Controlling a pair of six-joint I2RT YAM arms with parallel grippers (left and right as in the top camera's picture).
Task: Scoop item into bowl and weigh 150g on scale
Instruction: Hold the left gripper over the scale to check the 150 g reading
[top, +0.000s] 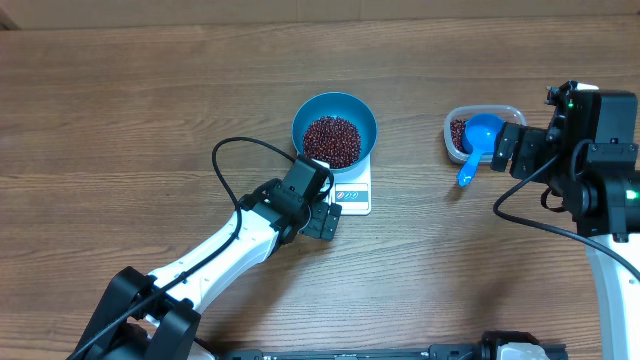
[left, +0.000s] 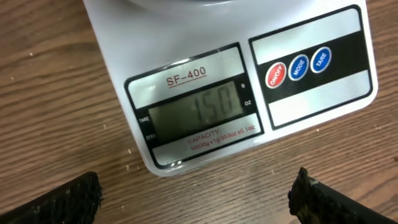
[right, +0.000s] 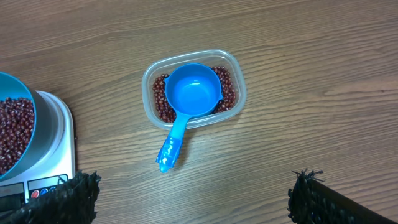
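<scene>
The teal bowl stands on the white scale and holds a heap of dark red beans. My left gripper hovers open just in front of the scale. In the left wrist view its fingers frame bare wood, and the scale's display reads 150. My right gripper is open at the far right, beside the tub. In the right wrist view it holds nothing; the bowl and scale show at the left edge.
A clear plastic tub at the right holds more beans, with a blue handled scoop resting in it, handle out over the front rim. A black cable loops left of the scale.
</scene>
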